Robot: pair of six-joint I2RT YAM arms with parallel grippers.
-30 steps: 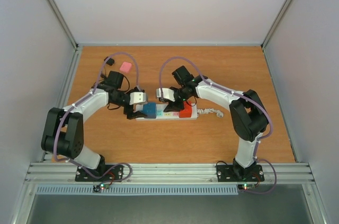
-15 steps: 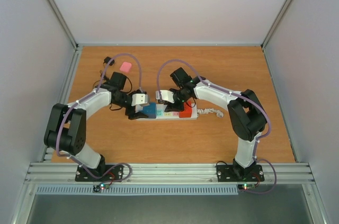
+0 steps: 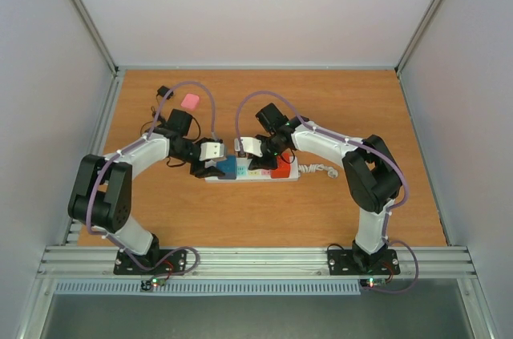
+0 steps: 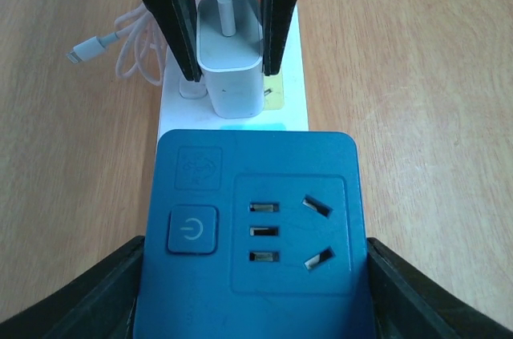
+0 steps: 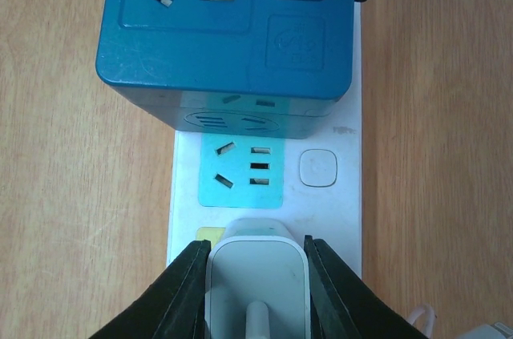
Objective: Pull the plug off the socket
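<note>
The socket, a white power strip [image 3: 250, 174], lies on the wooden table. A white plug [image 5: 256, 279] sits in its yellow outlet. My right gripper [image 5: 256, 295] is shut on this plug, one finger on each side. The plug also shows in the left wrist view [image 4: 231, 66]. A blue cube adapter [image 4: 252, 235] sits in the strip's left end. My left gripper [image 4: 252, 283] is shut on it, fingers [image 4: 96, 299] against its sides. From above, the left gripper [image 3: 215, 164] and the right gripper [image 3: 260, 160] face each other over the strip.
A red-orange adapter [image 3: 280, 167] sits on the strip's right end, by the curly white cord [image 3: 321, 170]. A white cable with a small connector [image 4: 112, 44] lies beside the strip. A pink block [image 3: 190, 102] and a small black item [image 3: 164, 91] lie at the back left.
The left arm has drawn in a little toward the strip's left end. The right gripper has moved slightly down. The white plug stays seated in the strip.
</note>
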